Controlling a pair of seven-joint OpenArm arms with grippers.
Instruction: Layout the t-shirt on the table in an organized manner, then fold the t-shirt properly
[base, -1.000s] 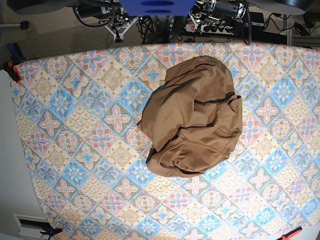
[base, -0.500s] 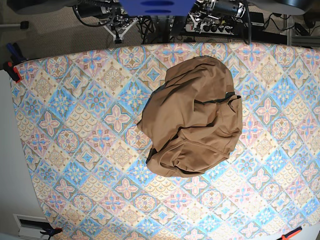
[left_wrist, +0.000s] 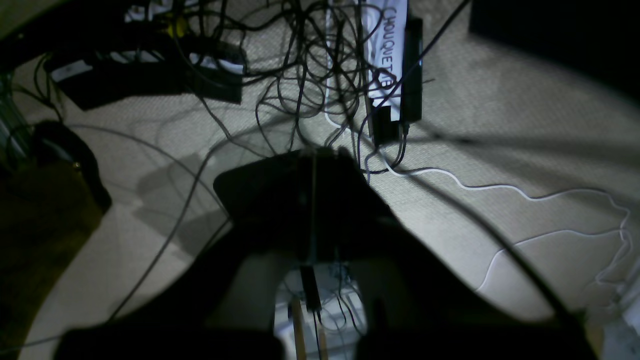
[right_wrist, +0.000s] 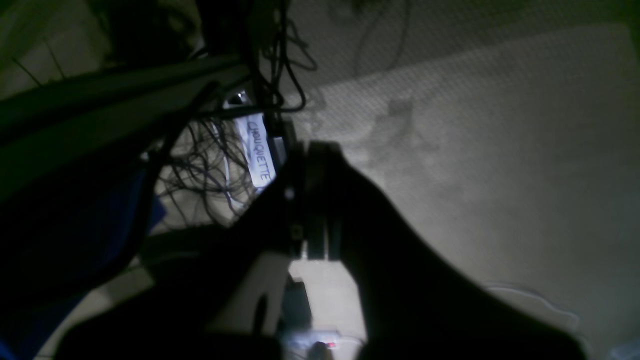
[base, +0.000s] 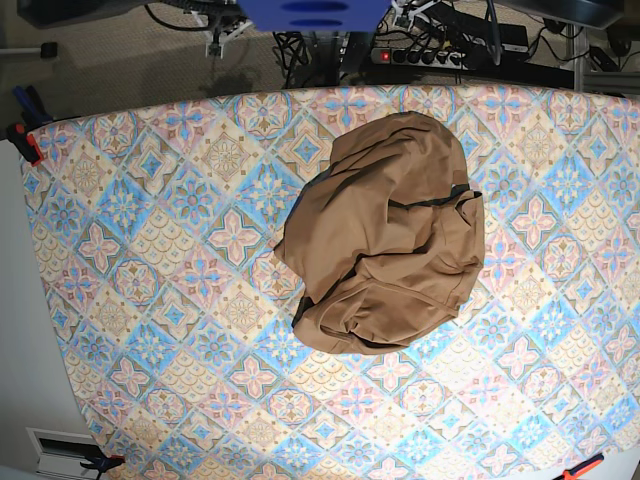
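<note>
The t-shirt (base: 385, 232) lies crumpled just past the surface (base: 150, 300) centre toward 1 o'clock, its top edge near the far rim. Bare cloth spreads wide toward 9 and 6 o'clock. The left pincer (left_wrist: 314, 160) and right pincer (right_wrist: 312, 150) are both pressed together over the carpeted floor (right_wrist: 500, 150), gripping nothing.

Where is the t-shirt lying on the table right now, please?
In the base view, the t-shirt lies crumpled slightly right of the middle of the table, nearer its far edge; neither gripper touches it.

beige carpet floor (left_wrist: 500, 125), tangled black cables (left_wrist: 310, 65)
</note>
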